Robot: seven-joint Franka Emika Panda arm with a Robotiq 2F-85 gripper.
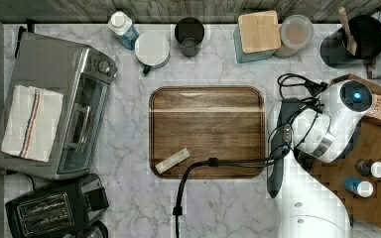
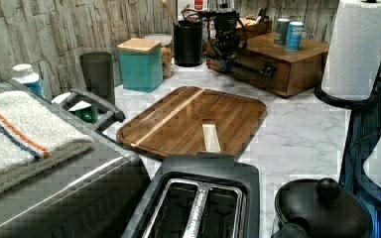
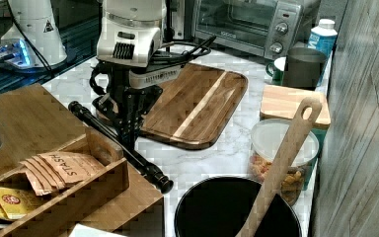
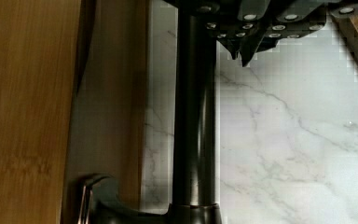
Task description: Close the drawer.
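Observation:
The drawer's light-brown wooden front (image 4: 116, 116) faces the marble counter, set in a low wooden cabinet (image 2: 297, 74). I cannot tell how far the drawer stands out. Its long black bar handle (image 4: 196, 116) runs along the front, also seen as the handle (image 3: 148, 170) and the handle (image 1: 276, 166). My gripper (image 4: 241, 55) hangs just on the counter side of the bar, fingers together with nothing between them. The gripper (image 3: 128, 138) points down beside the bar in the right view. In the left view the gripper (image 2: 228, 64) stands at the cabinet front.
A dark walnut tray (image 1: 206, 114) with a small pale block (image 1: 172, 160) lies beside the handle, a black cable (image 1: 218, 162) across its edge. Bottles (image 1: 364, 187) and a tea-bag box (image 3: 64, 173) sit on the cabinet. A black utensil pot (image 3: 237, 207) is close by.

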